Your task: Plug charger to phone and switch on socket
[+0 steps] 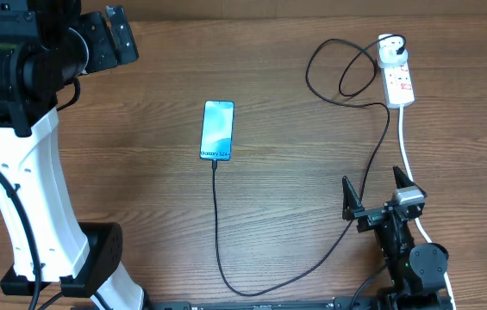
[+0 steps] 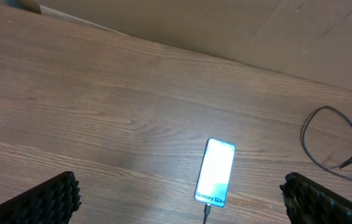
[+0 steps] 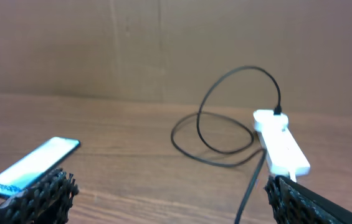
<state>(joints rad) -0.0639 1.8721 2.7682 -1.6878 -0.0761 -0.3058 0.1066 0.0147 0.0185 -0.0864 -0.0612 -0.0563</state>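
Observation:
The phone (image 1: 217, 130) lies flat mid-table, blue screen up, "Galaxy S24" at its near edge. It also shows in the left wrist view (image 2: 215, 171) and the right wrist view (image 3: 29, 164). The black charger cable (image 1: 312, 263) is plugged into the phone's near end, runs down, curves right and up, loops, and ends at the round adapter on the white socket strip (image 1: 398, 76), also seen in the right wrist view (image 3: 280, 147). My left gripper (image 2: 182, 202) is open, raised at the far left. My right gripper (image 1: 377, 189) is open and empty, low at the front right, beside the cable.
The white power-strip cord (image 1: 407, 164) runs from the strip down the right side, past my right gripper. A brown cardboard wall (image 3: 163, 43) stands behind the table's far edge. The left arm's white link (image 1: 28, 215) fills the left front.

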